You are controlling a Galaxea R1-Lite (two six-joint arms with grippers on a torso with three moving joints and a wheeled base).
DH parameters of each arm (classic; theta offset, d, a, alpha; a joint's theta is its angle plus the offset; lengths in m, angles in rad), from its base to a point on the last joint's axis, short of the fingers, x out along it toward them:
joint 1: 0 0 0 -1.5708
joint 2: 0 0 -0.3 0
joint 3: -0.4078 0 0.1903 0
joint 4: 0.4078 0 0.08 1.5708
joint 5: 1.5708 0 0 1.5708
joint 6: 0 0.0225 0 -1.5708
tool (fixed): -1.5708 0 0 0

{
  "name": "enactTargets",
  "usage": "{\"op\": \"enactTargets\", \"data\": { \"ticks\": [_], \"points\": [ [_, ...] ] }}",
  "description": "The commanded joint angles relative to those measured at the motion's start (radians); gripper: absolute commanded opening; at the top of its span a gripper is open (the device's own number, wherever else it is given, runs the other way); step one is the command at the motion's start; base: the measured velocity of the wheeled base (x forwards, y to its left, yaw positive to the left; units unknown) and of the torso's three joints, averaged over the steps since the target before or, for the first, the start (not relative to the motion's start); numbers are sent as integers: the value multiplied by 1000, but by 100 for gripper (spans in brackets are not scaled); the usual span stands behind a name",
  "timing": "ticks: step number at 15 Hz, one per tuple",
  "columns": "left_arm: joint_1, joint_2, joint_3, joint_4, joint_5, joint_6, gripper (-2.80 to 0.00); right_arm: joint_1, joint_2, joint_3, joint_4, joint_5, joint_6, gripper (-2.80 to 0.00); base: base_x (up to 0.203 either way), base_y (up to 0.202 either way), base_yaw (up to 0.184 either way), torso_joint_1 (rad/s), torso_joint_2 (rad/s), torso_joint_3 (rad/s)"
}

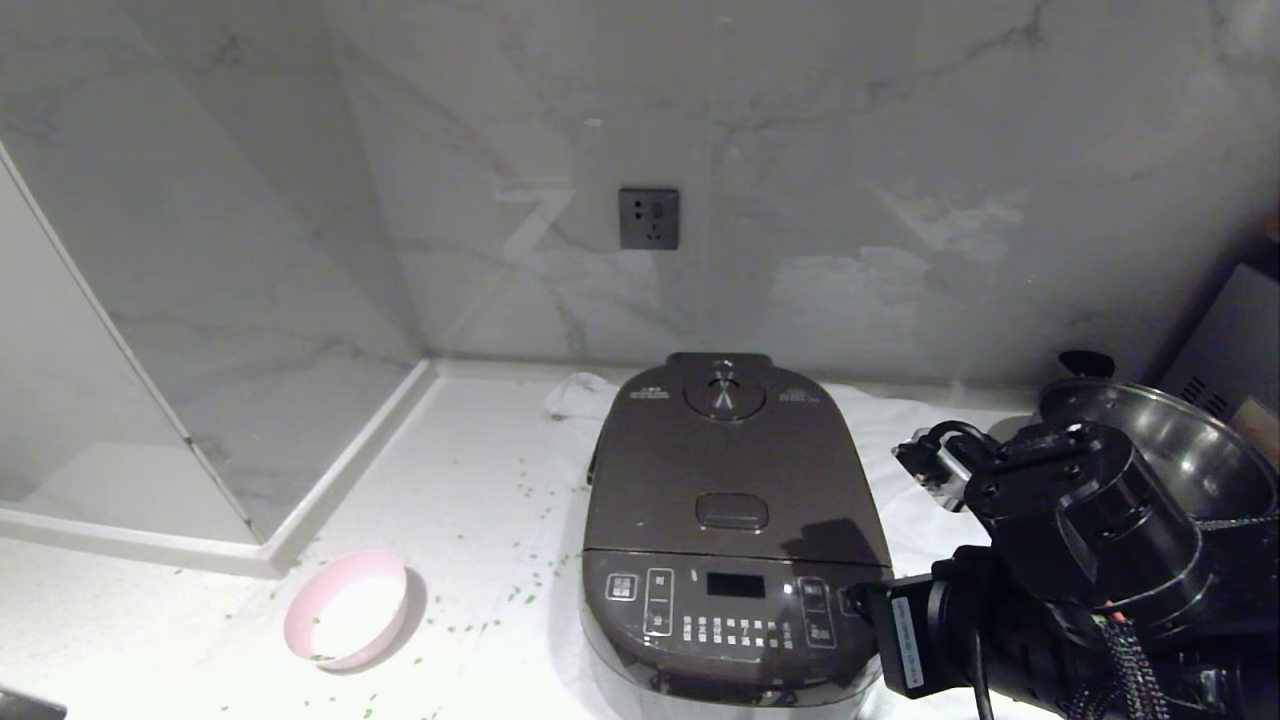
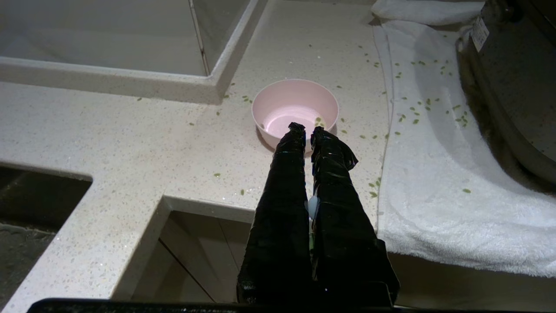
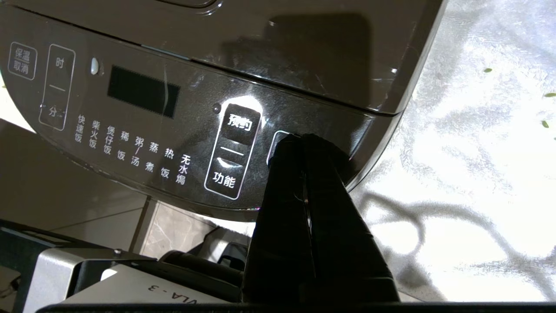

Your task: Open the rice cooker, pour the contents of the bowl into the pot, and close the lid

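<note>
At the cooker's front right corner, my right tool (image 3: pixel 299 141) has its two black fingers pressed together, holding nothing; the tips sit against or just short of a button at the right end of the front button panel (image 3: pixel 173 126), and I cannot tell whether they touch. My right arm (image 1: pixel 1080 560) reaches in from the right side of the head view, low, in front of a shiny steel pan (image 1: pixel 1180 440).

Rice cooker (image 1: pixel 735 540): dark brown-grey, standing on a white towel (image 3: pixel 469 165) on the tabletop (image 1: pixel 470 480). Lid (image 1: pixel 730 470) is down and flush, steam vent (image 1: pixel 724 390) at the back, oblong release button (image 1: pixel 732 511) nearer the front. Display (image 1: pixel 735 585) is dark. Pot is not visible under the shut lid.

Left tool (image 2: pixel 307 130): fingers narrow, nearly together, gripping nothing, hanging off the tabletop's front edge and pointing toward the bowl (image 2: pixel 295 108). Bowl is pale pink, upright, on the bare tabletop to the cooker's left, just beside the towel's edge. Only a couple of green bits (image 2: pixel 318 119) lie inside it. More green bits (image 2: pixel 430 104) are scattered over the towel and the tabletop around the bowl.

Behind everything, a marble wall with a grey socket (image 1: pixel 648 218).
</note>
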Motion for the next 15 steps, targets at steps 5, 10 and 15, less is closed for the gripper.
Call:
{"op": "enactTargets", "data": {
  "ticks": [5,10,15],
  "points": [
    [-1,-2,0,1,0,0,-280,-4,46,68,-69,5,11,-280,0,0,0,0,0,0],
    [-1,-1,1,1,0,0,-280,-4,27,58,-76,1,6,-280,0,0,0,0,0,0],
    [-1,-2,0,1,0,0,-280,0,-112,-11,-10,-6,-8,-280,0,0,0,0,0,0]
  ]
}}
